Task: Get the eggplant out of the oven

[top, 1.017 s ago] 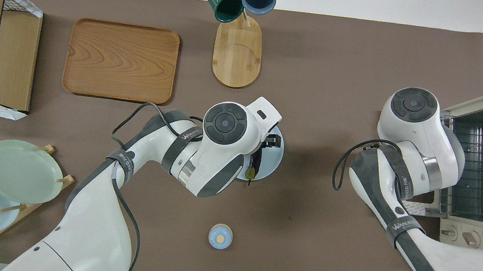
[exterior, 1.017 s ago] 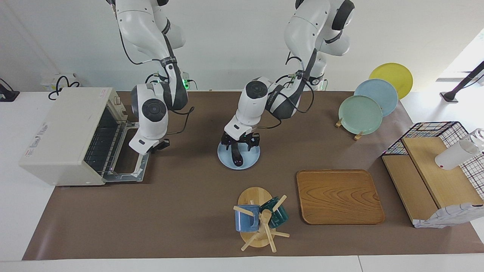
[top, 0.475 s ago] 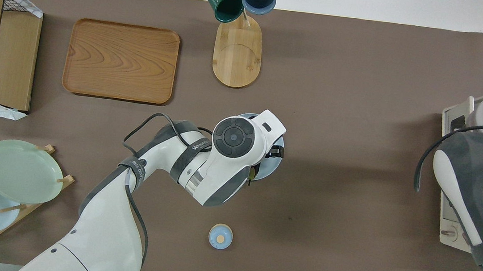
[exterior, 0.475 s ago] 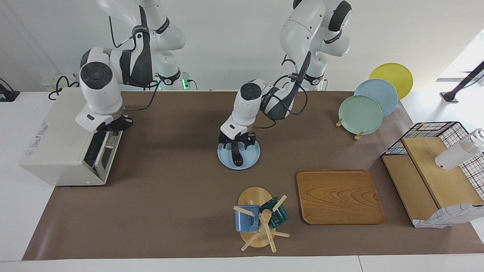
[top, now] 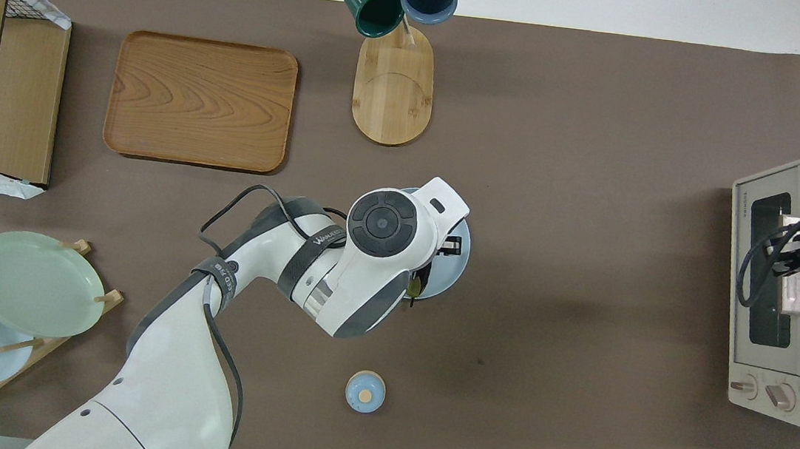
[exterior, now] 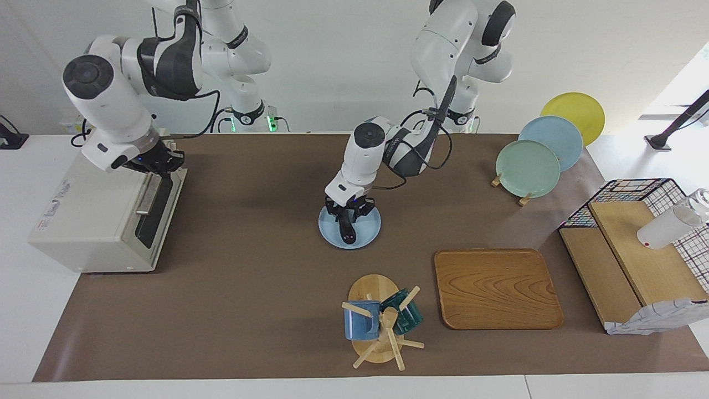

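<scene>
**Q:** What does the facing view show of the job?

**A:** The eggplant (exterior: 346,228) is out of the toaster oven (exterior: 94,216). It lies dark and glossy on a small blue plate (exterior: 370,235) around the middle of the desk (exterior: 249,305), well apart from the oven. The oven stands at the short edge on the right arm's end, with its glass door (exterior: 150,221) closed. The left pincer (exterior: 348,213) hangs low over the eggplant's end nearer the robots. I cannot tell whether it is grasping the eggplant or has let go. The right pincer (exterior: 155,163) is at the top edge of the closed door. I cannot tell its state.

**Q:** And the overhead view?

**A:** The left arm's wrist covers most of the plate (top: 457,260). Only the eggplant's (top: 414,285) greenish stem tip shows beneath it, so the left pincer's state cannot be told here. The oven (top: 797,404) shows a closed front, and the right arm crosses its door.

**Q:** So how much remains?

**A:** Some of it, I'd judge. The removal looks finished and the door is closed. What seems left is for the left arm to carry the eggplant to the wooden tray.
</scene>
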`<state>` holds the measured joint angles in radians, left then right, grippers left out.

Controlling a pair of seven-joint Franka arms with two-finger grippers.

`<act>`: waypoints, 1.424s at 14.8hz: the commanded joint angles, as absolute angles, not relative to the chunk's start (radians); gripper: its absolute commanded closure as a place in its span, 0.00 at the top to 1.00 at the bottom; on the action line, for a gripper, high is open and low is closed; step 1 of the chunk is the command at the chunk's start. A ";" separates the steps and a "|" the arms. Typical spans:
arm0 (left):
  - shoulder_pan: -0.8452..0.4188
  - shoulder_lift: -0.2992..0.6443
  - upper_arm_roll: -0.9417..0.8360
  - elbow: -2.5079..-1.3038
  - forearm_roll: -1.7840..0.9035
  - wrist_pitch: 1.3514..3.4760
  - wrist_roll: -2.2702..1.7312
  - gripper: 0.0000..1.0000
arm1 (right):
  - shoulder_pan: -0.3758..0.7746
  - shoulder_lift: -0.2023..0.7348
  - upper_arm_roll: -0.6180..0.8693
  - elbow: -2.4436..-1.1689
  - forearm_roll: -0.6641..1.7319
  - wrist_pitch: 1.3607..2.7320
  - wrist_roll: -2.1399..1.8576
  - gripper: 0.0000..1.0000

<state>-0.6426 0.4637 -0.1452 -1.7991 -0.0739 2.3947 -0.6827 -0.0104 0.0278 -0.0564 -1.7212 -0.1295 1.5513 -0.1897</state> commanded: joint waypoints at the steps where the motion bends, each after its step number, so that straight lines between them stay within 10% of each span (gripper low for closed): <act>1: -0.609 0.445 -0.140 -1.789 -0.077 2.387 -0.686 0.00 | -0.025 0.015 -0.051 -1.706 -0.100 1.531 -0.213 0.41; 3: -0.563 0.414 -0.141 -1.751 -0.077 2.308 -0.677 0.00 | -0.037 0.014 -0.052 -1.707 -0.071 1.531 -0.209 0.57; 4: -0.540 0.396 -0.141 -1.726 -0.077 2.265 -0.666 0.00 | -0.043 0.014 -0.054 -1.707 -0.061 1.534 -0.207 0.91; 5: -0.507 0.376 -0.141 -1.695 -0.077 2.213 -0.649 0.00 | -0.052 0.015 -0.054 -1.706 -0.058 1.534 -0.207 1.00; 9: -0.329 0.396 -0.141 -1.513 -0.075 2.014 -0.487 0.00 | -0.048 0.000 -0.046 -1.703 -0.057 1.540 -0.204 1.00; 21: -0.054 0.591 -0.140 -1.520 -0.002 2.255 -0.144 0.00 | 0.049 -0.009 -0.106 -1.703 -0.029 1.531 -0.169 1.00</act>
